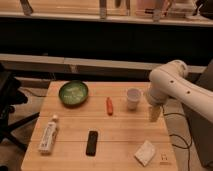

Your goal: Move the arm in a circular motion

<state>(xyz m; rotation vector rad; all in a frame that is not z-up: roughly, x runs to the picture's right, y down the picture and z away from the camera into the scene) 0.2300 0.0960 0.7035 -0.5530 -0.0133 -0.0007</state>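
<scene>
The arm (172, 85) is glossy white with thick rounded segments and comes in from the right edge over the right side of the wooden table (120, 130). Its bulbous joint hangs above the table's right edge. The gripper (154, 113) is the narrow pale tan tip pointing down, just right of the white cup (133, 98) and well above the tabletop. It holds nothing that I can see.
On the table lie a green bowl (73, 93) at the back left, an orange carrot-like item (109, 105) in the middle, a white tube (48, 134) front left, a black remote (92, 142) front centre and a white cloth (145, 152) front right. A dark chair (10, 100) stands left.
</scene>
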